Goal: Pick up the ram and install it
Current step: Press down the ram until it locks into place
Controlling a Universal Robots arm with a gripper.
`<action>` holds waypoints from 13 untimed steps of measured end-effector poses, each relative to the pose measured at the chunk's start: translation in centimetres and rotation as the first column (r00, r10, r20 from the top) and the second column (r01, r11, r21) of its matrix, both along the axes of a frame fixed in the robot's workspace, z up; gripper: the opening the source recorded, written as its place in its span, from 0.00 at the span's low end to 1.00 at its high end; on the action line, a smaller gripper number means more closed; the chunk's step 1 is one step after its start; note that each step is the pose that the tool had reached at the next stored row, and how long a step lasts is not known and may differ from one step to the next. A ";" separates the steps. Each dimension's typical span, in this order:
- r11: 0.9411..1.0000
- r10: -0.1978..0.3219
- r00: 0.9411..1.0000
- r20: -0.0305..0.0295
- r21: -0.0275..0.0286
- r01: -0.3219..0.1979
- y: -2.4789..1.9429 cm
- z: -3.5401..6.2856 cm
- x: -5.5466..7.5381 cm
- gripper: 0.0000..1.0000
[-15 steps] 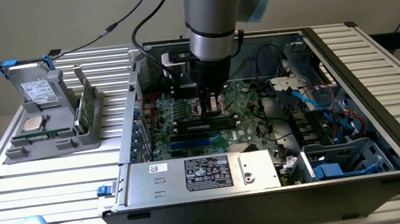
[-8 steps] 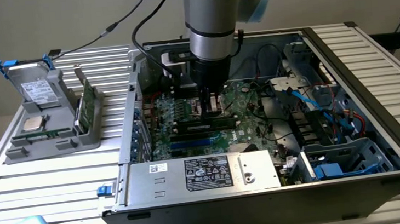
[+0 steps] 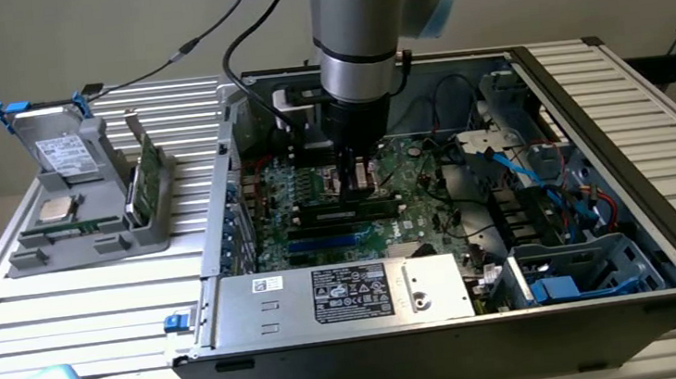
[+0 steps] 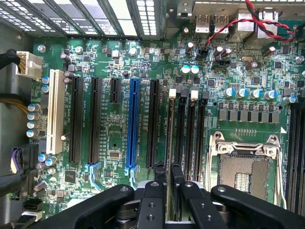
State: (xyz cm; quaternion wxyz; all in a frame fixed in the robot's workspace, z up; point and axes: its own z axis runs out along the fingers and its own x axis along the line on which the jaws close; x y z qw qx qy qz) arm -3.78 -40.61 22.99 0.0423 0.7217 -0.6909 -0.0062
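From my station I see the arm reaching straight down into the open computer case (image 3: 623, 311), which lies on its side on the slatted metal counter (image 3: 77, 308). The hand (image 3: 356, 180) hangs low over the motherboard (image 3: 313, 187), right above the bank of memory slots. The ram (image 3: 330, 214) lies along one of those slots, a long dark strip with a row of black chips. It sits just beneath the hand and runs across toward the exterior view's right. In the wrist view the hand (image 4: 168, 174) straddles the ram (image 4: 170, 133), which I see edge-on as a thin brownish line standing in its slot, with a white latch at the far end. The neighbouring black slots run parallel to it. Whether the hand pinches the stick or merely stands around it, I cannot tell. The memory slots sit between a row of long expansion slots, one of them blue (image 4: 132, 124), and the open processor socket (image 4: 243, 171). Nearer the camera in the exterior view, a silver power supply (image 3: 336, 297) spans the edge of the case. Outside the case, at the exterior view's left, a grey holder (image 3: 83, 247) stands on the counter. A green card (image 3: 148, 175) with a metal bracket stands upright in it, and a small square silver chip (image 3: 57, 210) lies flat on it.
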 end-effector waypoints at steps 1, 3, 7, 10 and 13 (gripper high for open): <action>1.000 0.000 1.000 0.000 0.000 0.000 0.00 0.10 0.0 0.18; 1.000 0.000 1.000 0.000 0.000 0.000 0.00 0.24 0.0 0.18; 1.000 0.000 1.000 0.000 0.000 0.000 0.00 0.25 0.1 0.18; 1.000 0.001 1.000 -0.001 0.000 -0.001 0.00 0.26 0.9 0.18; 1.000 0.001 1.000 -0.003 0.001 -0.001 0.00 0.25 1.7 0.18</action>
